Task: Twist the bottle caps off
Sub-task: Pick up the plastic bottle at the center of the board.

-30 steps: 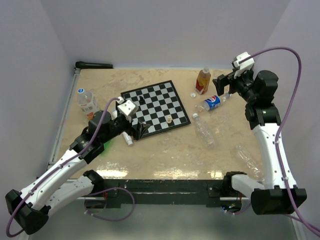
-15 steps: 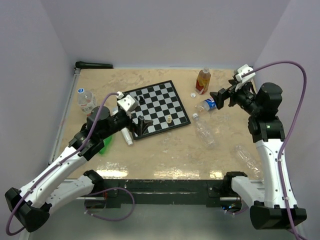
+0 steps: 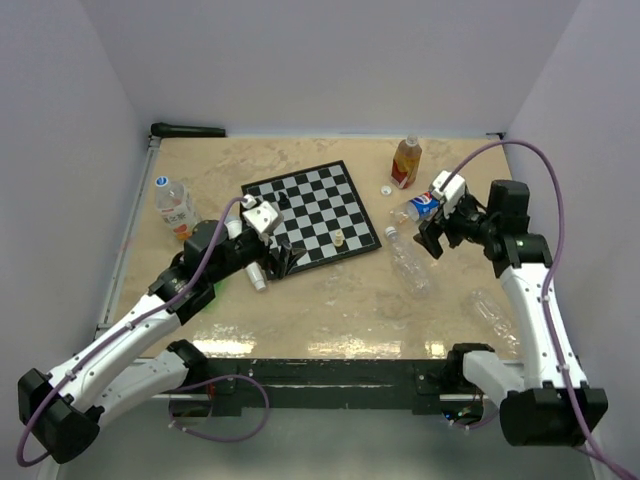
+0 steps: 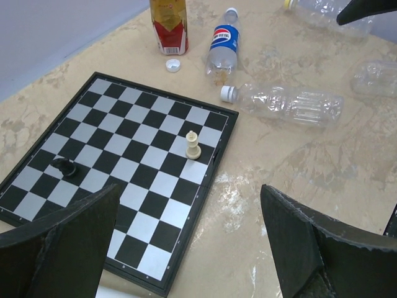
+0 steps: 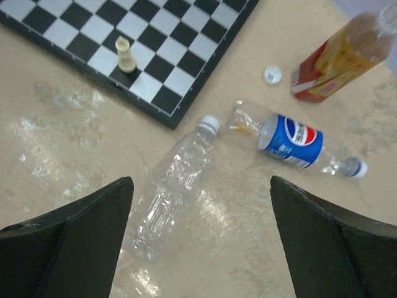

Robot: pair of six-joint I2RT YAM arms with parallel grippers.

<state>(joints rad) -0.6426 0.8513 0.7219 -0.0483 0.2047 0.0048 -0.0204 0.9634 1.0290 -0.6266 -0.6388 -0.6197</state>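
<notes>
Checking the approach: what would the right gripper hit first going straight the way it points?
Probably the clear bottle lying near the chessboard corner, framed by the open right gripper; depth is hard to judge.

Chessboard (image 3: 312,213) flat on marbled table (image 3: 330,305); cream piece (image 4: 193,146), black piece (image 4: 64,166) on board.

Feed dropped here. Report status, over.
Left end effector open, empty. Right end effector open, above clear bottle. Its white cap still on. Loose cap beside orange bottle; nothing blocking.
</notes>
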